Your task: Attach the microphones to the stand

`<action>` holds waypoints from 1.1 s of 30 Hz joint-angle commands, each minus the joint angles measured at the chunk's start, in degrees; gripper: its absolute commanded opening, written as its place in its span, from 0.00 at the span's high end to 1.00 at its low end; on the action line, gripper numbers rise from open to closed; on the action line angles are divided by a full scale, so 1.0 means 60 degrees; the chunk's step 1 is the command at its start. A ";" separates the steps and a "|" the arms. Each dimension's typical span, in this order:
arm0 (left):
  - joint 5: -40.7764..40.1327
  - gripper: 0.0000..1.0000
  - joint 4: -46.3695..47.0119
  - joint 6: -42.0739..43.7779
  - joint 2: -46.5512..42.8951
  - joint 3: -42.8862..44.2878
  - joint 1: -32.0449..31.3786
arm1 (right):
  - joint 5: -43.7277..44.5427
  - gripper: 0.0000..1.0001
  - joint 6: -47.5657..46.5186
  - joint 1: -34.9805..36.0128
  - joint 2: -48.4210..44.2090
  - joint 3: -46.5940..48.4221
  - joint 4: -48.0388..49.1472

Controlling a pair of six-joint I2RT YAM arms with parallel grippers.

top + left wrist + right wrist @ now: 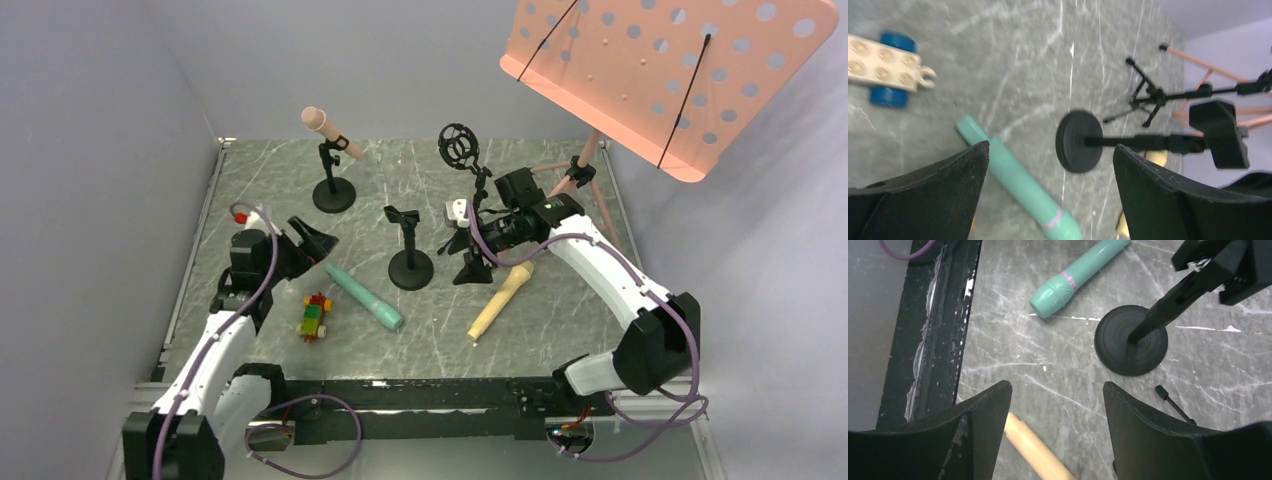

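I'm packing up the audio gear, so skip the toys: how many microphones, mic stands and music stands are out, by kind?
Microphones: 3 (pink microphone, teal microphone, yellow microphone)
Mic stands: 3 (back round-base stand, centre round-base stand, tripod stand)
Music stands: 1 (salmon music stand)
Total: 7

Both arms are built alike, with glossy white plastic shells between boxy matte-black joint housings and purple cables (505, 264) looping along them. The left arm (215, 350), at seven o'clock overhead, has a small red cap (239, 217). The right arm (610, 270), at four o'clock, shows a green light (549, 208). The fingers (928, 195) are black, grainy wedges.
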 commanded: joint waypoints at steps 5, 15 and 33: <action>-0.1507 0.11 -0.4076 0.2299 0.0282 0.2073 -0.3208 | 0.0305 0.24 -0.0159 0.0444 0.0395 0.0681 -0.0564; -0.3026 0.06 -0.5337 -0.2968 -0.0021 0.2085 -0.4924 | -0.0221 0.20 -0.0497 -0.0465 -0.0328 -0.0719 -0.0008; -0.4289 0.14 -0.7896 -0.6405 0.6016 0.4678 -0.6467 | -0.1427 0.20 -0.1302 -0.1894 -0.0655 -0.1492 -0.0222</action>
